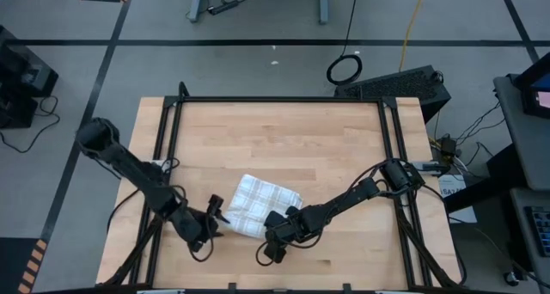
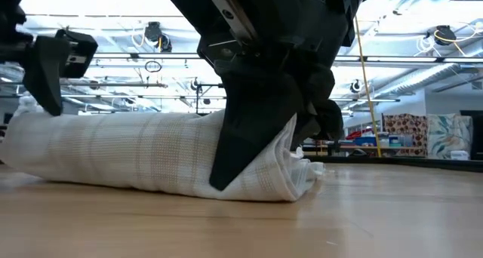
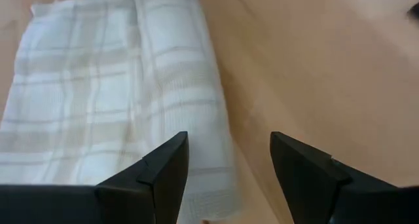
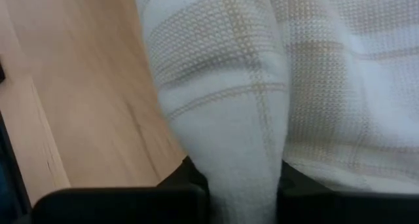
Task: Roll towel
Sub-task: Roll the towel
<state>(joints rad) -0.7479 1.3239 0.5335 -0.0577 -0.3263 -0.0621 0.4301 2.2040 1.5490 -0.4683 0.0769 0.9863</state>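
The white towel point(image 1: 258, 201) with thin grey check lines lies folded on the wooden table point(image 1: 284, 139), near its front edge. In the low view it is a low, long roll point(image 2: 136, 152) resting on the tabletop. My right gripper point(image 1: 277, 228) is at the towel's near right end, shut on a raised fold. My left gripper point(image 1: 216, 210) is open at the towel's near left end, held just above it point(image 2: 45, 77). In the left wrist view the towel's edge point(image 3: 216, 139) runs between its spread fingers point(image 3: 229, 175). My right gripper pinches a thick, rounded fold of the towel point(image 4: 242, 152) between its two fingers, several layers together, at the towel's near right end. The fingers point(image 2: 241, 137) slant down from the table's near right side. The rest of the towel lies on the table.
Black frame rails point(image 1: 395, 139) run along the table's left, right and far sides. Bare wood lies beyond the towel toward the far edge point(image 1: 284, 131). Both arms reach in from the left and right sides.
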